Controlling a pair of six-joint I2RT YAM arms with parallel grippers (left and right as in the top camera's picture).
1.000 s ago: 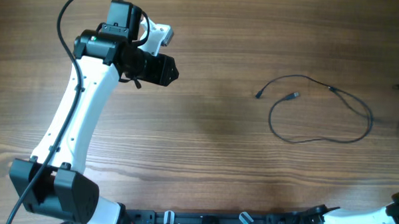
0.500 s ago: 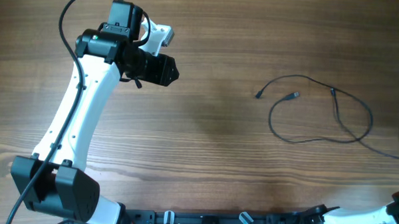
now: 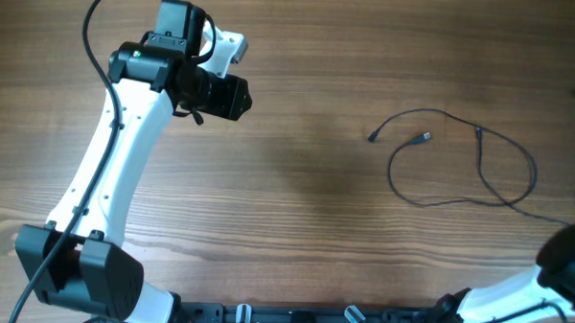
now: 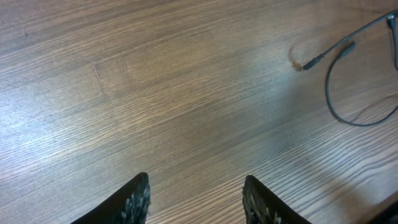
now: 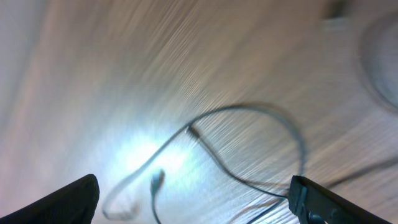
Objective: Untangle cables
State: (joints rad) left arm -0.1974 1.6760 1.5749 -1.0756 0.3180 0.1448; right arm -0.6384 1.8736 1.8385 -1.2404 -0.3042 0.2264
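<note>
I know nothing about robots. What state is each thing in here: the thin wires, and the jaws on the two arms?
cables: lying loose on the table in an open loop, strands crossing, nothing gripping them.
left gripper: jaws open, empty, off to one side of the cables.
right gripper: jaws open, empty, above the cables; its view is blurred.

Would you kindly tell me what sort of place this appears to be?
Probably a robotics lab workbench: a wood-grain table, a white left arm and right arm based at its near edge, and thin loose cables lying on it.
</note>
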